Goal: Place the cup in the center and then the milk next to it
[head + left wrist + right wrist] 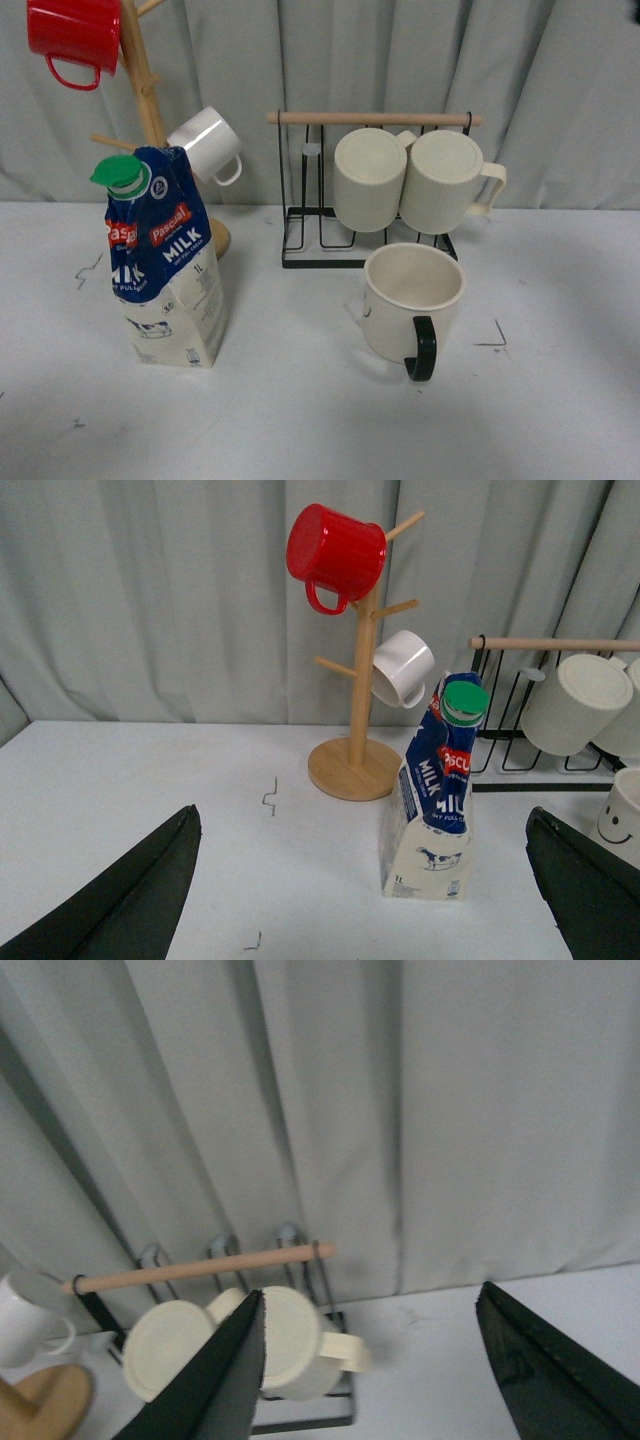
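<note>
Wide-spread black left fingers face the upright blue-and-white milk carton, lower left in the front view. The right fingers gape less widely, and the cream black-handled cup stands lower centre-right.

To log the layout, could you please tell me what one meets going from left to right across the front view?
In order: red mug → milk carton → cup with the black handle → black corner mark. The white mug and the rack with its ribbed mugs overlap these, so they are left out.

glossy ceramic cup, creased paper milk
</note>
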